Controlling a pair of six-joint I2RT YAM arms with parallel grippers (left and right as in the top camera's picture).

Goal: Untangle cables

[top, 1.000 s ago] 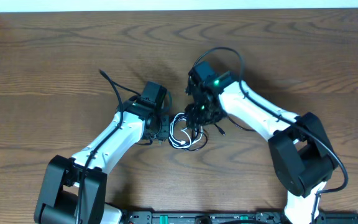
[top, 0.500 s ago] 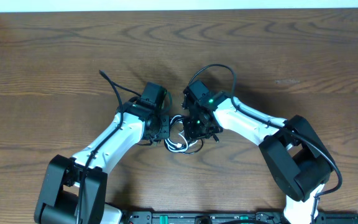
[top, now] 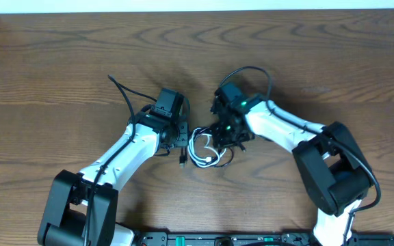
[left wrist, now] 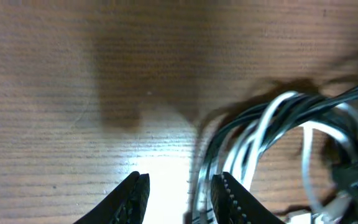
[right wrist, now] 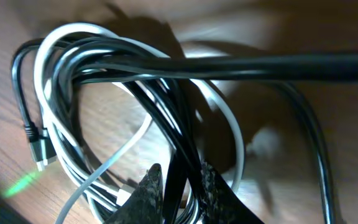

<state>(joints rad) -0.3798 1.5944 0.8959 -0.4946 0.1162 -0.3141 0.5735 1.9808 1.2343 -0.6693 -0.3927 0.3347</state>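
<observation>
Two cables (top: 200, 152) are lying tangled together on the table (top: 286, 55) between the grippers: a black cable (right wrist: 166, 124) and a white cable (right wrist: 67, 30). The right gripper (right wrist: 179, 188) is pinching black strands between nearly closed fingers (right wrist: 151, 186). The left gripper (left wrist: 180, 198) is hanging partly open beside the cables, holding nothing.

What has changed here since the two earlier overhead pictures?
The right end effector came down and closed on strands of the black cable. The coil shifted a little; a black plug end now sticks out. The left one stayed open in place; the white cable is still tangled.
</observation>
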